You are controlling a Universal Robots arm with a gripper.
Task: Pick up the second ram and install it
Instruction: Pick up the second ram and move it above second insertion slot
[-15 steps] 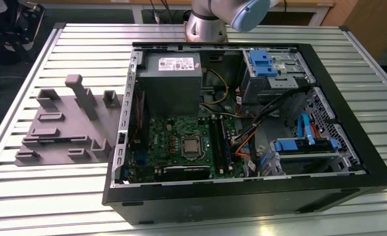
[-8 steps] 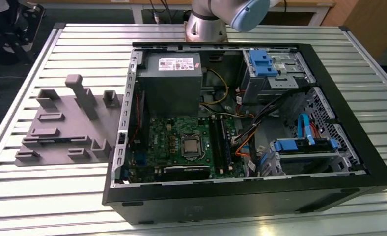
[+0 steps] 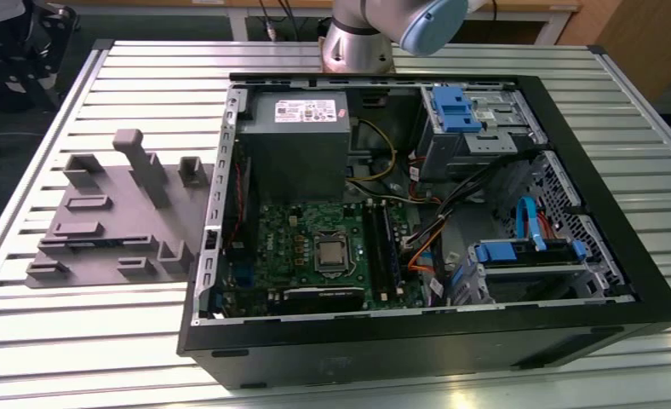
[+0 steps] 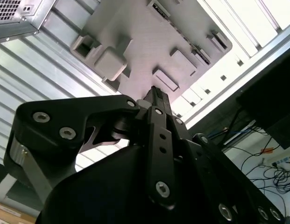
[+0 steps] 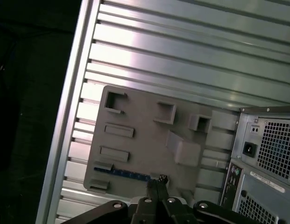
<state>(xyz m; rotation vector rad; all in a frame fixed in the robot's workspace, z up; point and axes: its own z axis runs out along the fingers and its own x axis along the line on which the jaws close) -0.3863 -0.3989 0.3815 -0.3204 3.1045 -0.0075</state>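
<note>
The second ram (image 5: 128,174) is a thin blue-green strip standing on edge in a holder near one side of the grey fixture plate (image 5: 145,130). In the first wrist view my gripper (image 5: 156,183) hangs above the plate, its tips close beside one end of the ram and apart from it. Both black fingers are pressed together with nothing between them. The second wrist view has the shut gripper (image 4: 154,93) over the same plate (image 4: 135,42). The green motherboard (image 3: 301,247) with its long black slots (image 3: 378,243) lies inside the open computer case (image 3: 427,341).
The grey fixture plate (image 3: 108,221) with raised blocks sits on the slatted metal table (image 3: 86,341), at the exterior view's left of the case. A power supply (image 3: 294,136), blue drive cages (image 3: 461,111) and loose cables (image 3: 472,187) crowd the case. The arm's base (image 3: 356,43) stands behind it.
</note>
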